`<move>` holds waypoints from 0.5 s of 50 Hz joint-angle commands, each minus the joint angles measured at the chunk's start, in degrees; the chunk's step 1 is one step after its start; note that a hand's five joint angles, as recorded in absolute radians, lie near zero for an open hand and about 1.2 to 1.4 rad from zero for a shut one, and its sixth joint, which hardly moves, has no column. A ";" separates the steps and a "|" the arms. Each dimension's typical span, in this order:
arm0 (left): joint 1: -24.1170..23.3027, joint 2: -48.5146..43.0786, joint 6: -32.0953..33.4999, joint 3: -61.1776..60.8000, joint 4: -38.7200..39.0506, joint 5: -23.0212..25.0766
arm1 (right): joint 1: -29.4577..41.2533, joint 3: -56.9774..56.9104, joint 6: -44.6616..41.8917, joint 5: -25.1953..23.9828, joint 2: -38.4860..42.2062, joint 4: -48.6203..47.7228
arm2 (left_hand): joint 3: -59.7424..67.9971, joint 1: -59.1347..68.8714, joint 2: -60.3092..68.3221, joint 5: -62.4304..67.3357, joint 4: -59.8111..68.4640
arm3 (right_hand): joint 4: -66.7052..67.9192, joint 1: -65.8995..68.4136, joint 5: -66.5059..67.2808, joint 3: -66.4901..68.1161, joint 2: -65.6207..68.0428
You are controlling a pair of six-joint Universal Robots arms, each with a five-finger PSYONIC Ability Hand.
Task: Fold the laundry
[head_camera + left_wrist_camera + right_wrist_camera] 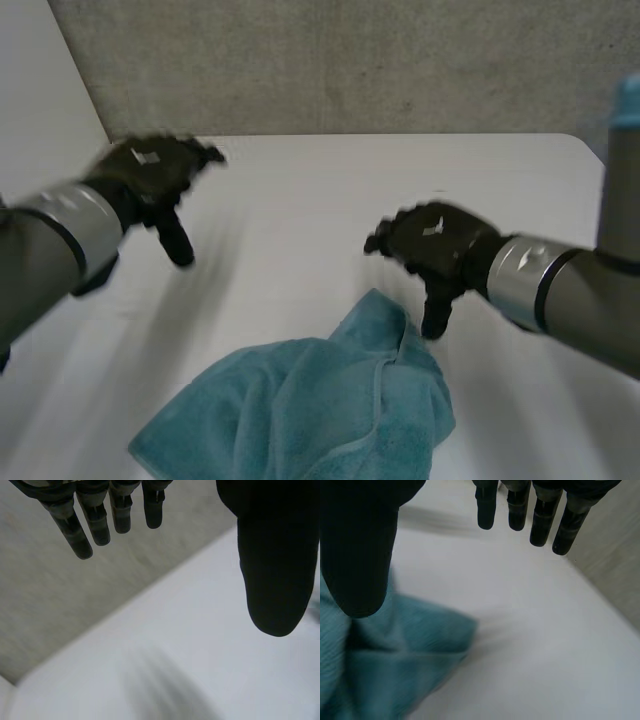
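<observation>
Here we go: the teal towel (310, 410) lies crumpled in a heap at the near edge of the white table (300, 210), a little right of centre, and nothing is folded yet. The left robot hand (150, 170) hovers over the far left of the table, well apart from the towel. Its fingers (90, 525) are straight and spread away from the thumb, holding nothing. The right robot hand (435, 250) hangs just beyond the far right side of the heap with its thumb pointing down close beside the cloth's raised peak. Its fingers are straight too and its grasp is empty. I cannot tell whether that thumb touches the cloth.

This looks like soft, light terry that will sag and bunch the moment it's lifted, though the nap should give a pinch plenty of bite. The heap likely needs spreading flat first. The best hold would be a pinch at two corners along one hemmed edge, one for each robot hand, rather than a grab at the bunched middle.
</observation>
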 commanded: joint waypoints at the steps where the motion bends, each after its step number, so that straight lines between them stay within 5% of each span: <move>1: -6.46 -2.20 -0.78 -8.19 2.97 7.34 | -1.75 6.14 0.00 1.81 2.71 -3.68 | -0.10 1.14 0.58 -0.45 0.40 | 4.69 7.26 4.81 5.73 5.29; 12: -18.16 -5.72 0.10 -14.18 10.99 13.42 | -7.64 17.65 5.27 0.85 2.45 -8.43 | 0.23 1.47 0.92 -0.12 0.74 | 6.05 8.61 6.16 7.09 6.65; 18: -19.13 -6.60 0.27 -15.06 10.90 13.42 | -9.22 21.43 5.62 -2.49 2.45 -8.60 | 1.41 2.65 2.09 1.06 1.92 | 4.37 6.93 4.48 5.41 4.97; 25: -19.84 -8.88 4.49 -15.33 11.07 12.72 | -9.31 23.98 6.06 -4.34 2.36 -8.87 | 23.04 24.28 23.72 22.69 23.55 | 4.03 6.59 4.14 5.07 4.63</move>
